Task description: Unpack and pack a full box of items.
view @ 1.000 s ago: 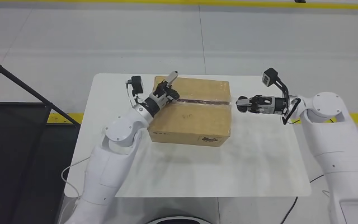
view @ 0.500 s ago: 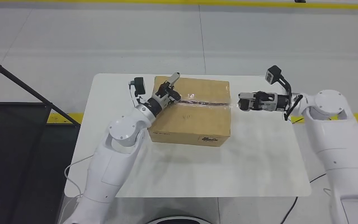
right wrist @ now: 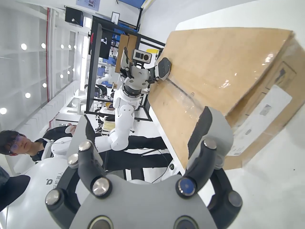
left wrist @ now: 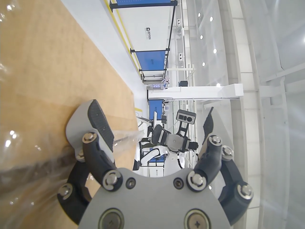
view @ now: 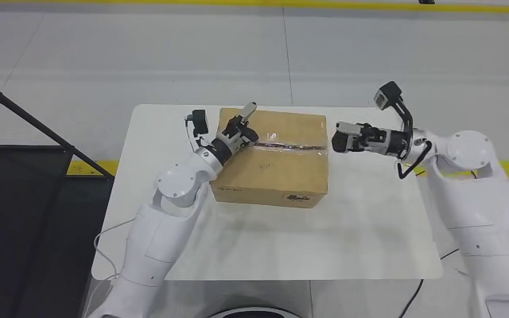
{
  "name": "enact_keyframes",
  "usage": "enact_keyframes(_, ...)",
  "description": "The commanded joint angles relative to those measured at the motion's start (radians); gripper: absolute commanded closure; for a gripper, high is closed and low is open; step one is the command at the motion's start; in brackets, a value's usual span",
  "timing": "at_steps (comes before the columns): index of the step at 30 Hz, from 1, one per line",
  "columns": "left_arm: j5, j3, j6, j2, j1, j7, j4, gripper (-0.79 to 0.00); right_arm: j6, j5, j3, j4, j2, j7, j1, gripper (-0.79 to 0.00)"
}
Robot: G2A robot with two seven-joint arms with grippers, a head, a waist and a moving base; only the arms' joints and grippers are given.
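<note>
Left gripper (view: 247,122) spread open, one finger pad (left wrist: 100,120) against top of brown taped-shut cardboard box (view: 270,171), at one end of clear tape seam (view: 290,145). Box sat on white table (view: 374,230), seam's long axis running straight from those fingers toward right gripper (view: 336,137), also open, just beside seam's other end. Neither arm looked nearer; contact there unclear.

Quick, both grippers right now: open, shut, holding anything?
Left gripper: open, empty, one finger at the taped seam on top of the brown cardboard box.
Right gripper: open, empty, beside the box's opposite end.
</note>
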Motion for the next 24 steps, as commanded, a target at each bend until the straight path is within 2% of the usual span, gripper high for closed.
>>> enact_keyframes(1,-0.003,0.001,-0.001,0.000,-0.001,0.003,0.000,-0.785,0.015,-0.010,-0.030,0.001,-0.007,-0.006,0.016,-0.206)
enact_keyframes(5,-0.005,0.014,-0.001,-0.001,-0.006,0.009,-0.001,-0.785,0.043,-0.028,-0.097,0.039,-0.025,-0.003,0.061,-0.135)
enact_keyframes(12,-0.004,0.042,-0.001,-0.005,-0.019,0.013,0.006,-0.785,0.060,-0.048,-0.213,0.118,-0.066,-0.019,0.134,-0.111)
enact_keyframes(20,0.014,0.086,0.005,-0.011,-0.044,0.022,0.026,-0.785,0.090,-0.084,-0.283,0.219,-0.094,0.012,0.196,-0.092)
enact_keyframes(24,0.018,0.106,0.008,-0.014,-0.058,0.024,0.037,-0.785,0.098,-0.107,-0.304,0.267,-0.105,0.003,0.217,-0.058)
